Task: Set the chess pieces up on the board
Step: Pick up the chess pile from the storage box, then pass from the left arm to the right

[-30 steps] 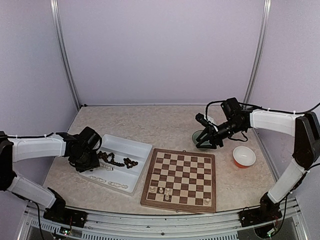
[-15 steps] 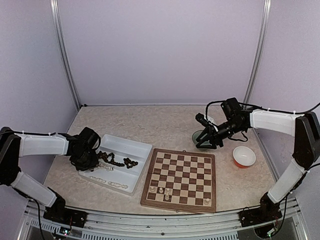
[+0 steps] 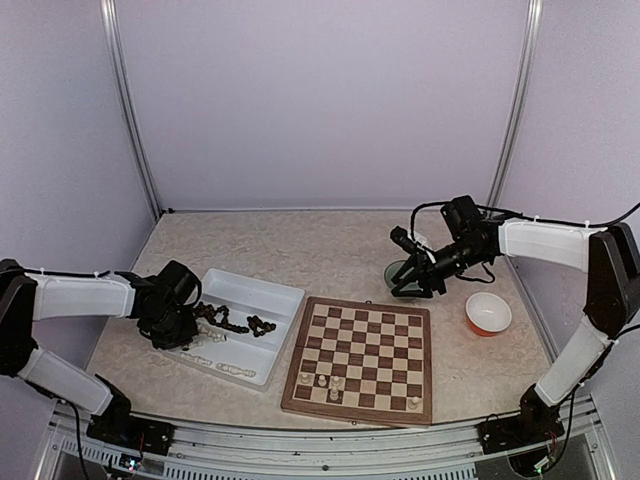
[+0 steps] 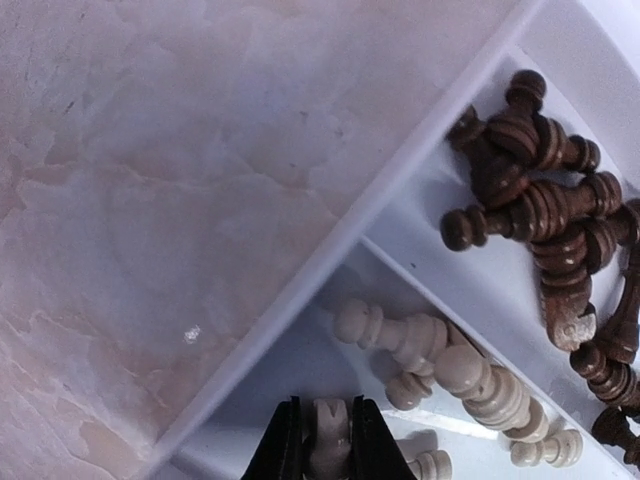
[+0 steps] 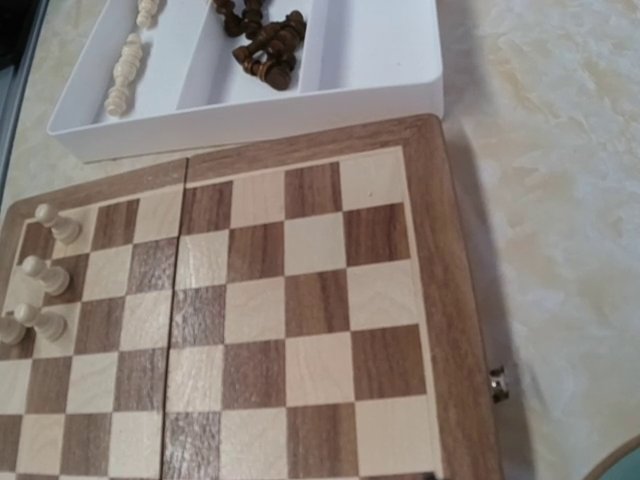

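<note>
The board (image 3: 357, 413) lies at the front centre with several cream-white chess pieces (image 3: 321, 381) on its near rows; four of them (image 5: 45, 275) stand at its left edge in the right wrist view. My left gripper (image 3: 172, 335) is down in the white tray's near-left compartment. It is shut on a cream-white chess piece (image 4: 328, 440), pinched between both black fingers (image 4: 285, 450). More cream pieces (image 4: 420, 340) and a heap of dark pieces (image 4: 540, 210) lie beside it. My right gripper (image 3: 410, 284) hovers behind the board's far right corner; its fingers do not show in its wrist view.
The white divided tray (image 3: 290, 293) sits left of the board, with dark pieces (image 3: 225, 320) in its middle strip and cream ones (image 3: 235, 370) in the near strip. A green bowl (image 3: 395, 272) sits under my right gripper. An orange bowl (image 3: 488, 313) stands to the right.
My left gripper has closed on a cream-white piece in the tray and shifted slightly nearer. The right arm has not moved.
</note>
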Tool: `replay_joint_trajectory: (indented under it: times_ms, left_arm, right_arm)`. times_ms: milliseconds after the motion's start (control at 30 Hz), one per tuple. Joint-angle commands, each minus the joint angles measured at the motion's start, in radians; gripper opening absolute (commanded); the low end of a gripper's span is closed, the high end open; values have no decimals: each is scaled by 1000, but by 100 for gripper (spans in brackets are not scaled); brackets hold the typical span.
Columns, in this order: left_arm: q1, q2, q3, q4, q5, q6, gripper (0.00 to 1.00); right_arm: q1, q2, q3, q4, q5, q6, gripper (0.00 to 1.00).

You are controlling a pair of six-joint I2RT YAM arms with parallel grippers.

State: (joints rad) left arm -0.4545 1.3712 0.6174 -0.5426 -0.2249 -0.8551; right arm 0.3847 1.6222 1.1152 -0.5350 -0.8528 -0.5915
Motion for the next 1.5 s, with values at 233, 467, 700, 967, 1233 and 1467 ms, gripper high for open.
replay_joint_trajectory:
  times_ms: [233, 467, 700, 967, 1233, 1467]
  left_arm:
    - [-242, -89, 179, -134, -131, -40, 1]
    - [-351, -175, 197, -20, -172, 8, 0]
    - [-417, -197, 195, 200, -96, 81, 0]
    - [-498, -148, 261, 421, 8, 167, 0]
    - [-562, -78, 379, 489, 35, 224, 0]
    - [-574, -51, 397, 563, 69, 235, 0]
  right_arm:
    - [12, -7, 26, -16, -12, -4, 43]
    - [27, -8, 30, -24, -25, -5, 43]
    - [72, 13, 95, -61, -131, 16, 45]
    - [156, 168, 275, -87, -340, 180, 46]
    - [242, 345, 368, 85, -614, 522, 48]
    - [295, 351, 266, 521, -772, 941, 51]
